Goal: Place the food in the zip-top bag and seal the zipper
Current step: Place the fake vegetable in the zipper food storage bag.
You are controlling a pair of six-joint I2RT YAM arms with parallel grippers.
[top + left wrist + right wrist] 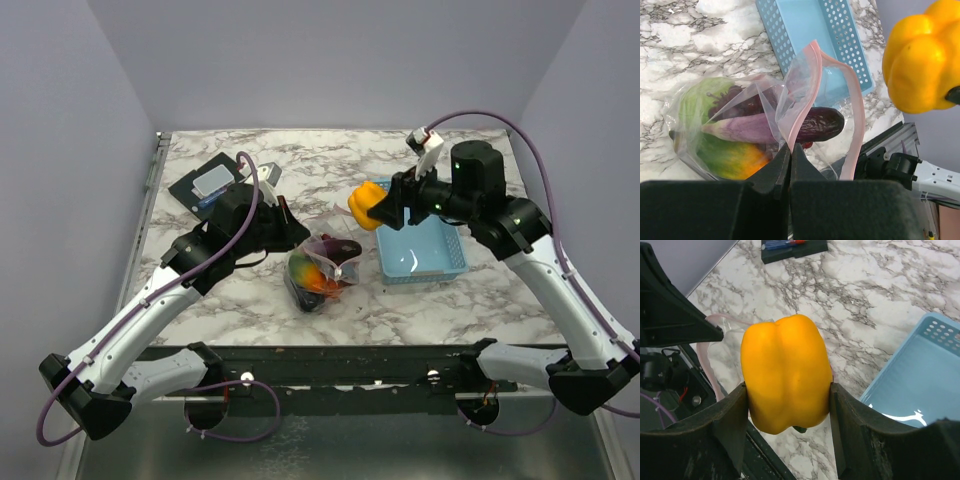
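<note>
The clear zip-top bag (322, 268) lies mid-table with a green-orange piece, dark grapes and a purple eggplant (770, 127) inside. Its pinkish zipper strip (852, 110) loops up, the mouth held open. My left gripper (790, 150) is shut on the near side of the strip, and shows at the bag's left in the top view (290, 225). My right gripper (787, 395) is shut on a yellow toy pepper (785, 372), held in the air above and to the right of the bag mouth (364, 204). The pepper also shows in the left wrist view (920, 60).
A light-blue slotted basket (420, 252) sits right of the bag, under the right arm. A dark flat block with a white piece on top (208, 185) lies at the back left. The table's front edge runs just below the bag.
</note>
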